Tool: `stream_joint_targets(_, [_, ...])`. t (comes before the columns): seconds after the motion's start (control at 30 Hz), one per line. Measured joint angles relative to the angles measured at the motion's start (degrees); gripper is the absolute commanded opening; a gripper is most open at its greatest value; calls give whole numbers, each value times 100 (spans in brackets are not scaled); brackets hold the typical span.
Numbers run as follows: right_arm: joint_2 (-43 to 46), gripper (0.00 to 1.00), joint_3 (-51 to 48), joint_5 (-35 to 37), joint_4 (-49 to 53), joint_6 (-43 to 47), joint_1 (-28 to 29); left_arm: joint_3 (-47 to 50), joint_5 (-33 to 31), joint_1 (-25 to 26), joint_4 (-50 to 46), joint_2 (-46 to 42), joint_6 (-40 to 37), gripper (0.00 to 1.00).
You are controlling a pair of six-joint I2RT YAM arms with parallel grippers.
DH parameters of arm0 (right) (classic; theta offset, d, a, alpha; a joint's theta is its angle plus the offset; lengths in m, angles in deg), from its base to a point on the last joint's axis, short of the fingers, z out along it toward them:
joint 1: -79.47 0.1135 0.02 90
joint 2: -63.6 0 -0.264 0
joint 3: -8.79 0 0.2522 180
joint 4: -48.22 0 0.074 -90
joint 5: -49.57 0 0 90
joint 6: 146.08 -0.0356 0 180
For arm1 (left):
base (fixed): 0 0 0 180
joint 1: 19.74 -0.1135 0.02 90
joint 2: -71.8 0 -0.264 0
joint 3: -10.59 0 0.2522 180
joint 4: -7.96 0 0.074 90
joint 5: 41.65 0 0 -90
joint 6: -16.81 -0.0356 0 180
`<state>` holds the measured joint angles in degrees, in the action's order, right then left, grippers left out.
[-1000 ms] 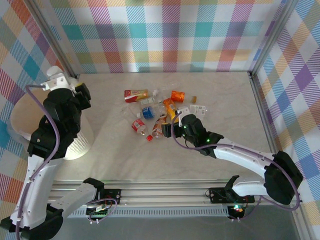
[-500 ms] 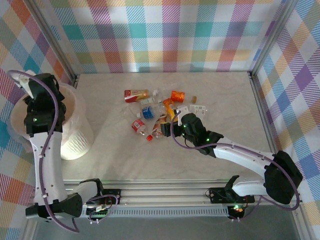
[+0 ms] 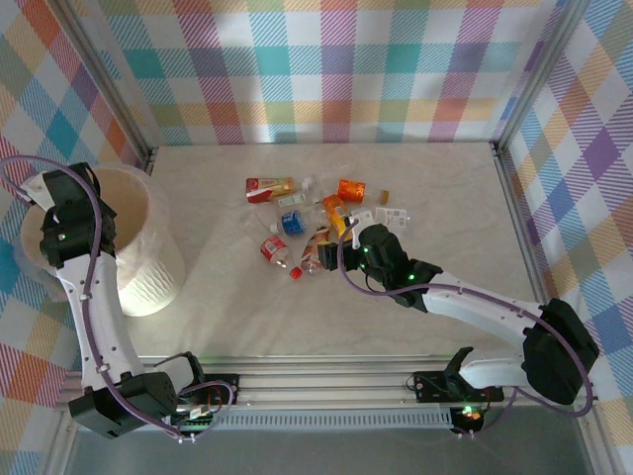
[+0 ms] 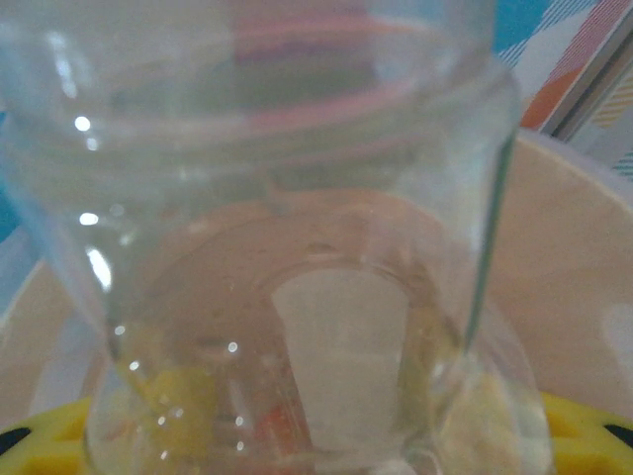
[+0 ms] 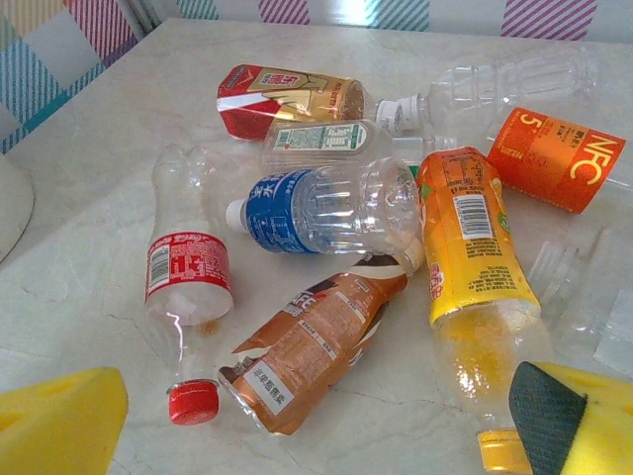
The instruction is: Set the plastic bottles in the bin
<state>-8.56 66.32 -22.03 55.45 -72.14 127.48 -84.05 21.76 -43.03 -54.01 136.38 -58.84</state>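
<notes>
Pinching a clear plastic bottle (image 4: 297, 247), the left gripper (image 4: 316, 450) has swung left off the surface (image 3: 445, 198) and now hangs over the large round cream bin (image 3: 148, 272), so a drop looks due. The right gripper (image 5: 316, 426), spread wide, waits above the remaining labelled plastic bottles (image 5: 326, 208) mid-surface.

Left pincer (image 4: 316, 450) in grip, right pincer (image 5: 318, 426) agape

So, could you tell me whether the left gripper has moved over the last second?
Yes. In the top view the left gripper has swung left, from above the bin's right rim across to its left side.
</notes>
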Motion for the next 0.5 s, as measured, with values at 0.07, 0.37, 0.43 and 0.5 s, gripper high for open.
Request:
stream_joint_targets(0.07, [0, 100, 0, 0, -13, 0, 2, 59, 2, -79, -26, 9, -2, 50])
stream_joint_targets(0.37, [-92, 100, 63, 0, -7, -94, 0, 92, -2, -271, -186, 334, 96, 66])
stream_joint_targets(0.43, [-157, 100, 125, 2, -9, -107, 2, 79, -2, -273, -269, 439, 151, 74])
stream_joint_targets(0.5, [-214, 100, 181, 11, -9, -107, 2, 70, 9, -275, -323, 494, 195, 80])
